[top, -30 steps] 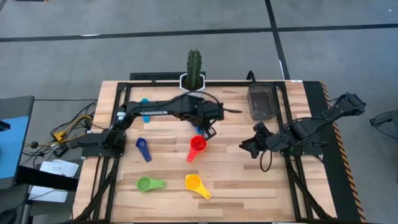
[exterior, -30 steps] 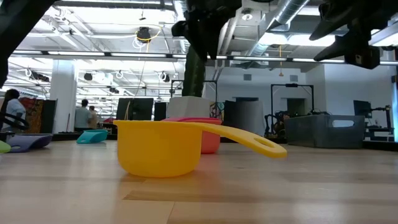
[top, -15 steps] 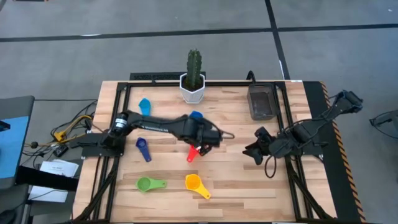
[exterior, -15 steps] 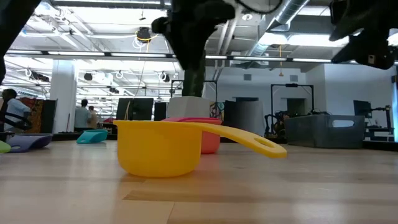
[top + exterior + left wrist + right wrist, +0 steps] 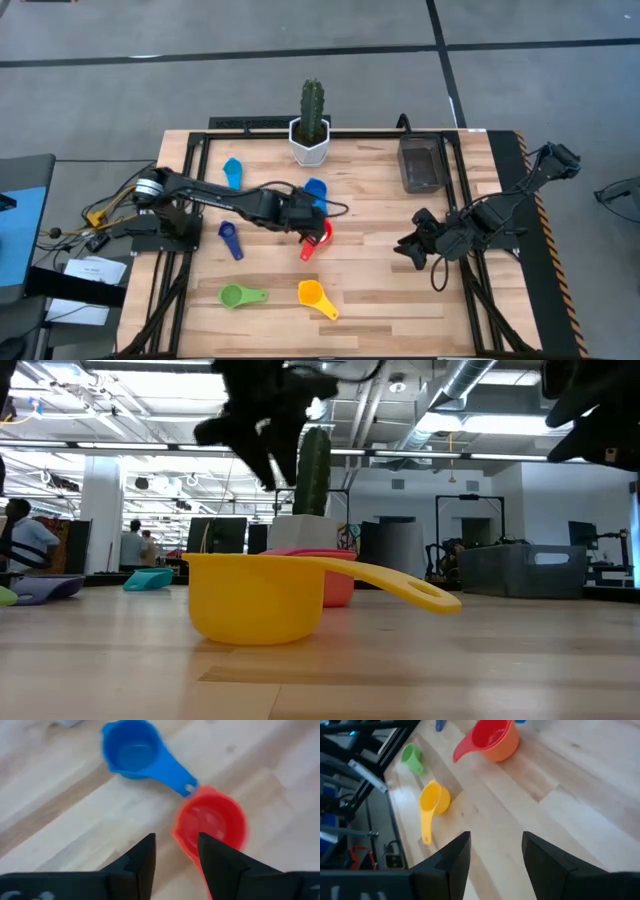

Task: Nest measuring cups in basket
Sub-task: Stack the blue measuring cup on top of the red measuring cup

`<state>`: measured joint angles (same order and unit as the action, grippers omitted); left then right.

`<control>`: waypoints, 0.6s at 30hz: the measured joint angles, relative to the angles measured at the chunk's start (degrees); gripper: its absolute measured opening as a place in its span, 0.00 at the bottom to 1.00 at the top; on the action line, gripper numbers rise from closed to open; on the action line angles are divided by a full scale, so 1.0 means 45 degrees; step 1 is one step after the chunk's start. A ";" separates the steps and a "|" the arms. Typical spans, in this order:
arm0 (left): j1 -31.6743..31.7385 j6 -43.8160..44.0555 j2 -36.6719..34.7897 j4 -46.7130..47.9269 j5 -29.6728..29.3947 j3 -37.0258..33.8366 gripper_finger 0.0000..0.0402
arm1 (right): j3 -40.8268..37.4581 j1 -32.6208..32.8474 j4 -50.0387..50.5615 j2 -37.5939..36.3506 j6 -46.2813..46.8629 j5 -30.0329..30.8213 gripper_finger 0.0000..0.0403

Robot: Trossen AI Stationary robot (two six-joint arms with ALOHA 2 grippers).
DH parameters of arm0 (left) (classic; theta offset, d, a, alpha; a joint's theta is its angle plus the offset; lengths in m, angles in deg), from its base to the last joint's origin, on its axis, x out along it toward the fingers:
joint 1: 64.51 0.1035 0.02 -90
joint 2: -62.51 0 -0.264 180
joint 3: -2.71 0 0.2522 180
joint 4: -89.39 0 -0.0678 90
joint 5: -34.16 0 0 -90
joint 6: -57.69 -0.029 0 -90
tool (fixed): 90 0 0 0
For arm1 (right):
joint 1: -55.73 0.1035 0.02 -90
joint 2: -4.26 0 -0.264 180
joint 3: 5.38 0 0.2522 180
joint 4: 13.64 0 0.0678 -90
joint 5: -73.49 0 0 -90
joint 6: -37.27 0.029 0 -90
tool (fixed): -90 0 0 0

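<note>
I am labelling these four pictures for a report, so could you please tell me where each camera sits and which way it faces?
High view: above the table, looking straight down; both arms show, the left end effector by the red cup.
Low view: at table-top height, looking level across; the yellow cup fills the front, arms come in from above.
Left wrist view: on the left arm, looking down past its fingers at the red cup and the blue cup.
Right wrist view: on the right arm, looking past its fingers across the table.
Shared: all four show the red cup.

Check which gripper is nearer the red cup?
Left. The left gripper hangs right over the red cup, open and empty; the right gripper is off toward the table's right side.
</note>
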<state>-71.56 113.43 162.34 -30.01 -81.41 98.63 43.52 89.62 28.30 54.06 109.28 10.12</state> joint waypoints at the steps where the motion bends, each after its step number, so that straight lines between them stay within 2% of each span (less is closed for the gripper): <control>1: 0.0160 0.0152 -0.0113 -0.0358 -0.0124 -0.0348 0.34 | 0.0000 -0.0143 -0.0004 0.0000 -0.0036 0.0045 0.50; 7: 0.1881 0.0106 -0.0100 -0.0978 0.0324 -0.0939 0.34 | 0.0000 -0.1264 0.0041 0.0000 -0.0097 -0.0627 0.49; 13: 0.3920 0.0108 -0.0097 -0.1502 0.1158 -0.0939 0.34 | 0.0000 -0.1648 0.0031 0.0000 -0.0096 -0.0909 0.48; 18: 0.4999 -0.0196 -0.0082 -0.2984 0.2047 -0.1358 0.34 | 0.0000 -0.1952 0.0031 0.0000 -0.0092 -0.0937 0.49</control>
<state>-49.07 112.54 161.97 -43.43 -72.20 92.51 43.52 80.84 28.44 54.06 108.86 5.90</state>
